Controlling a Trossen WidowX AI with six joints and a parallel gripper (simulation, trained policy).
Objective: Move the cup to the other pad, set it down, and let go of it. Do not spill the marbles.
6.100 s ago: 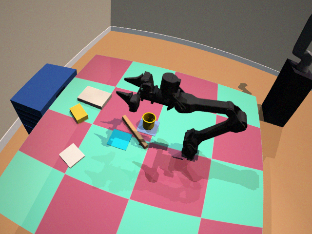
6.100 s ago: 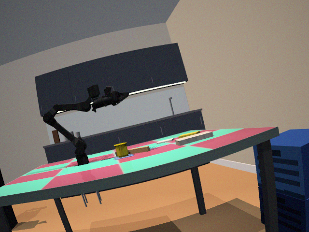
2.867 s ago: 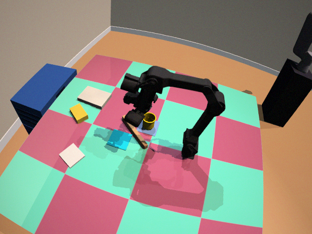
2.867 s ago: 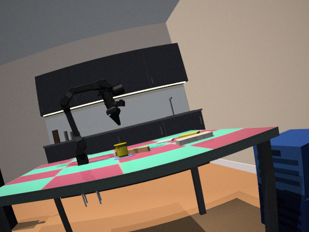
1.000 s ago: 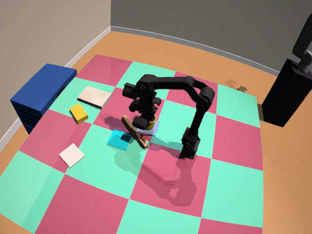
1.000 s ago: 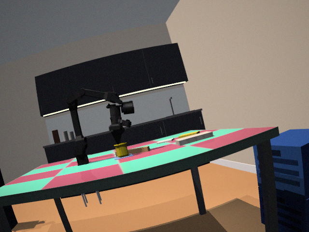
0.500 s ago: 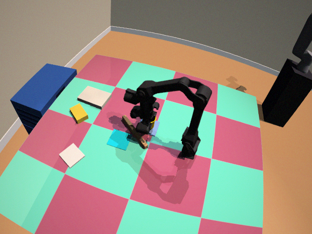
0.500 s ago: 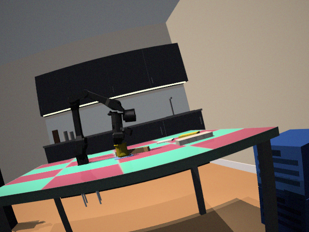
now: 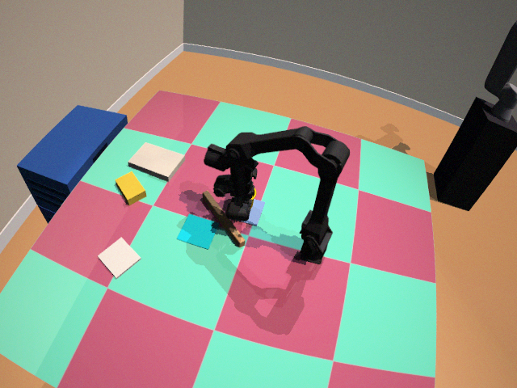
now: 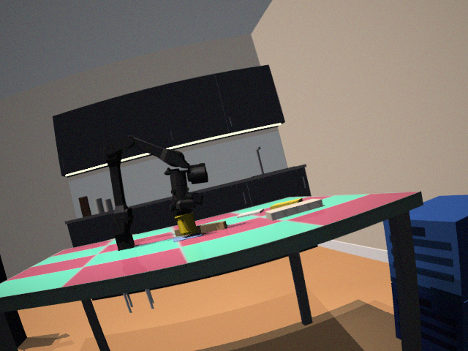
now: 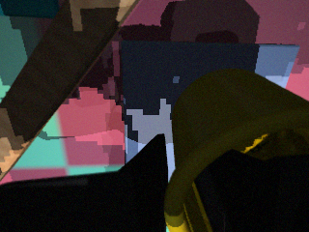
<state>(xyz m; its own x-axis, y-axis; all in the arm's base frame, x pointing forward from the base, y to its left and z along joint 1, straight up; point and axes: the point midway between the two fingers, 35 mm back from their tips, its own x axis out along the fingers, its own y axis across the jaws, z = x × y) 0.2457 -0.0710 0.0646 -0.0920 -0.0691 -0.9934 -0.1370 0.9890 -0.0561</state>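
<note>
Top view, centre of the frame: the black arm [image 9: 273, 142] [image 10: 117, 181] is arching over a checkered table [image 9: 287, 301] [image 10: 211, 264], its gripper [image 11: 174, 140] pointing down. Fingers are closing on the wall of the yellow cup [image 9: 254, 193] [image 10: 186, 224] [image 11: 222, 103], one outside it, one inside its mouth. Cup is standing on the periwinkle pad [image 9: 256, 212] [image 10: 185, 238] [image 11: 147, 130], mostly hidden from above by the hand; in the exterior view, left of centre, it is looking upright. Marbles: cannot tell, the cup's inside being dark and blocked in the wrist view.

Wooden bar [image 9: 223, 218] [image 10: 215, 227] [image 11: 45, 72] is lying slantwise between the periwinkle pad and the cyan pad [image 9: 195, 231] [image 11: 29, 7]. Cyan pad is lying left of the bar in the top view, no cup on it. Further left, a white square [image 9: 119, 257] [image 10: 251, 213] is lying flat; above it in the frame, a yellow block [image 9: 130, 187] [image 10: 286, 204] is resting near a pale slab [image 9: 156, 160] [image 10: 295, 209]. Blue cabinet [image 9: 73, 144] [image 10: 434, 234] is standing beside the table, upper left of the top view.

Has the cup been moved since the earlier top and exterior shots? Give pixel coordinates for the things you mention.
No clear move: the cup [image 10: 186, 225] [image 11: 232, 101] stands on the blue pad [image 10: 178, 239] [image 9: 257, 213] [image 11: 277, 60] beside the wooden bar [image 9: 220, 217] [image 10: 219, 227] [image 11: 48, 72], as before. The gripper hides much of it from above.
</note>
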